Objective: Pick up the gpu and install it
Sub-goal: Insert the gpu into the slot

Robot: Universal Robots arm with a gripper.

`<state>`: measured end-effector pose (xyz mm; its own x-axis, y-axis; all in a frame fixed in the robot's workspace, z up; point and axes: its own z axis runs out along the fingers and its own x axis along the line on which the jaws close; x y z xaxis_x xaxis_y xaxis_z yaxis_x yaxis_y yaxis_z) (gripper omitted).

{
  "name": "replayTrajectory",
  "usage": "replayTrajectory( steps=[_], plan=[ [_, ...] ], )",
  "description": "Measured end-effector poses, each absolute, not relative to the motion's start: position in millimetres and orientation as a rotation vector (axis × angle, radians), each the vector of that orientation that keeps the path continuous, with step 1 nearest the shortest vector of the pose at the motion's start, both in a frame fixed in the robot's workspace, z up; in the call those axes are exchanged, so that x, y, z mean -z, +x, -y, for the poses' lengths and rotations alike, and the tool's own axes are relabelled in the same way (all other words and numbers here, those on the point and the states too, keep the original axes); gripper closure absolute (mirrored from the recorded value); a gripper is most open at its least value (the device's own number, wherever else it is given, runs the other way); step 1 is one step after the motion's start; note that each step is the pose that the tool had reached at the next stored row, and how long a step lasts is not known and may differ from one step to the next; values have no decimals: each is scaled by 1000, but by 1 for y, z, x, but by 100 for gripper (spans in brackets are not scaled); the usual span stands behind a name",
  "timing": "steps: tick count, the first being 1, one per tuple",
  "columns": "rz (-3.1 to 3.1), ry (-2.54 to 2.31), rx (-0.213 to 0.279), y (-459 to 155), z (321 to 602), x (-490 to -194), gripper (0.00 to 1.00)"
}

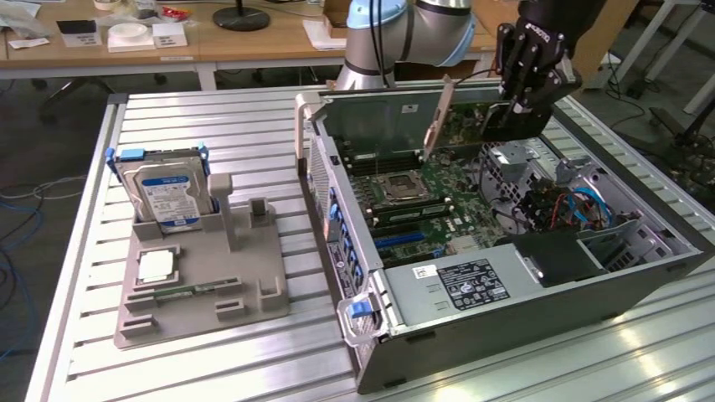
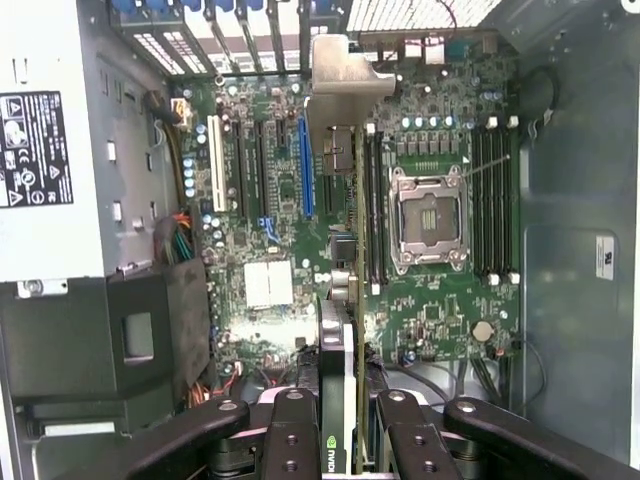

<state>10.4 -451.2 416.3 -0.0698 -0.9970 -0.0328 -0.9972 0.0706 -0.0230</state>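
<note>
**A:** While it hangs over the open computer case (image 1: 537, 311), what has the pincer (image 1: 517, 115) got?

**B:** It is closed partway on the gpu (image 1: 460, 127), its fingers (image 2: 290, 440) clamping the card's upper edge. The card stands upright over the motherboard (image 2: 440, 310), beside the CPU socket (image 2: 430, 220).

**A:** Any writing?

**B:** There is a green logo on the card's edge. The power supply label (image 2: 35, 150) shows warning symbols, its text too small to read. A blue-labelled hard drive (image 1: 167, 197) stands in a grey tray (image 1: 201, 289) on the surface (image 1: 223, 126), well apart.

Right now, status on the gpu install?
End effector shut on gpu. Card edge-down above motherboard in open case, not seated. Slots below look unobstructed.
</note>
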Motion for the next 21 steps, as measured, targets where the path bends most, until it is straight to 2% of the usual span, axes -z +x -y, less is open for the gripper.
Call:
replayTrajectory(
  steps=[21],
  plan=[
    [-2271, -2117, -4, -13, 451, -414, 73]
  ],
)
